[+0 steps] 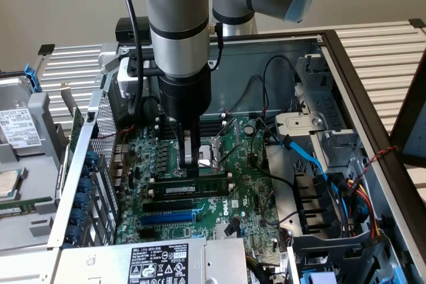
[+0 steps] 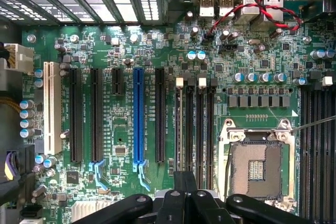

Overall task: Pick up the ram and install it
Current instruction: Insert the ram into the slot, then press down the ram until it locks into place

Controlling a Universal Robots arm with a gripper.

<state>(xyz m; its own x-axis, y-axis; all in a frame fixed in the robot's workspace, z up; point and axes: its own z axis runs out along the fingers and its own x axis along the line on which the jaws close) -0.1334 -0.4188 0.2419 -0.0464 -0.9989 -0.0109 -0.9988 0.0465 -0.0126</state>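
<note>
Gripper closed, pressing the long green circuit-board ram stick edge-down into a black slot mid-motherboard. My worry: tilted seating, bent contacts if forced.

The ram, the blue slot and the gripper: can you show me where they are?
ram (image 1: pixel 196 187): exterior view, middle of the green stick's long face.
blue slot (image 2: pixel 138 114): wrist view, middle of its length.
gripper (image 1: pixel 189 167): exterior view, fingertips just above the ram.
</note>
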